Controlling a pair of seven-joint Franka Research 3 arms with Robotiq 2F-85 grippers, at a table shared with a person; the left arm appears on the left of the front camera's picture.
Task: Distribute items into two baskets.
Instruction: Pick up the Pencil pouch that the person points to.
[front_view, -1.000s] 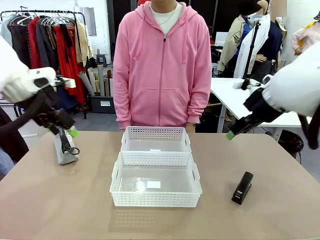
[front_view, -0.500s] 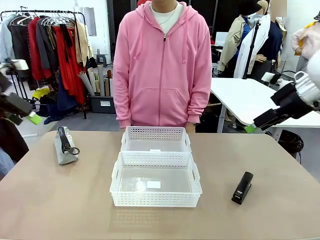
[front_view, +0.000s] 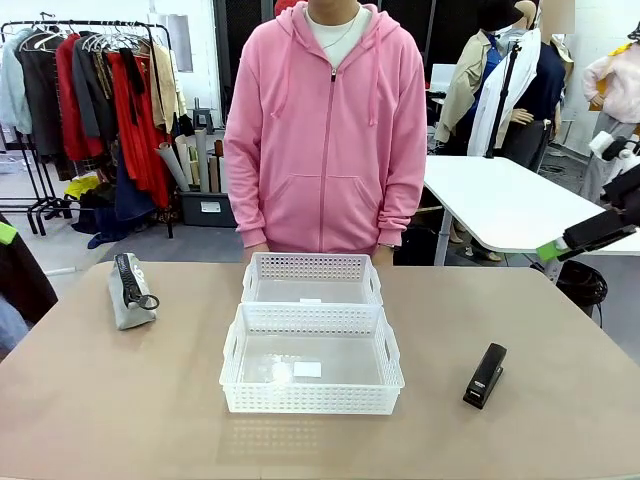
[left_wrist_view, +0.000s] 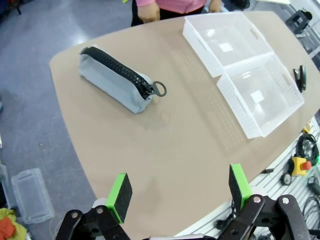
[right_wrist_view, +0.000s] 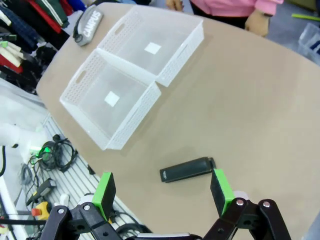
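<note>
Well, both arms are drawn up off the table, and each tool is spread wide with nothing in it. The right gripper (right_wrist_view: 162, 192) hangs high, its green pads (right_wrist_view: 104, 192) far apart. Just past its fingertips, almost centred between them, the black stapler (right_wrist_view: 187, 170) lies flat on the tan table (right_wrist_view: 260, 115), well below the tool and untouched. Farther out, toward one finger's side, sit the two white lattice baskets, pressed side to side. The nearer basket (right_wrist_view: 131, 125) comes first, then the farther basket (right_wrist_view: 182, 52), each with a small white label (right_wrist_view: 111, 99) on its floor. Beyond their far corner lies the grey pouch (right_wrist_view: 87, 25), its CAMPUS lettering facing up. A person in a pink hoodie (front_view: 325, 130) stands at the table edge farthest from the tool, one hand (right_wrist_view: 257, 22) near that edge.

The left gripper (left_wrist_view: 179, 192) also hovers high, out past its own end of the table, pads equally wide. Ahead of it is bare tabletop, then the pouch, zip uppermost, with a black cord loop at one end. The baskets lie farther off to one side of its fingers, and the stapler is beyond them, farthest from this tool.
</note>
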